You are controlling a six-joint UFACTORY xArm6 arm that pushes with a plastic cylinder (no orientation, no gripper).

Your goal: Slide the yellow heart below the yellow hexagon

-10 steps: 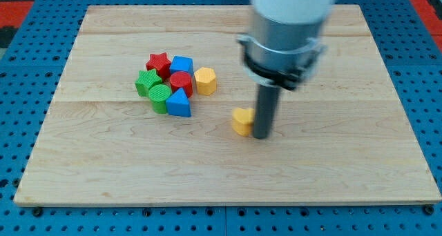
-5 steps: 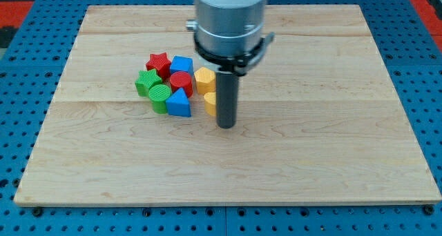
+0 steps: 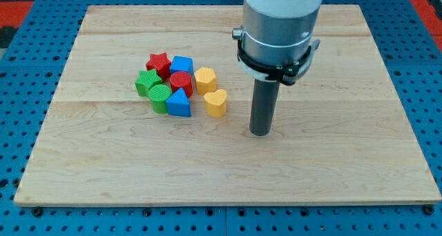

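The yellow heart (image 3: 215, 102) sits just below and slightly right of the yellow hexagon (image 3: 205, 79), close to it. My tip (image 3: 260, 132) rests on the board to the right of the heart and a little lower, apart from it with a clear gap.
A tight cluster lies left of the yellow blocks: red star (image 3: 159, 62), blue cube (image 3: 181, 65), red cylinder (image 3: 181, 83), green star (image 3: 146, 82), green cylinder (image 3: 159, 96), blue triangle (image 3: 178, 103). The wooden board (image 3: 345, 167) lies on a blue pegboard.
The yellow heart was pushed left to sit under the yellow hexagon. My tip then pulled back to the right, away from the heart.
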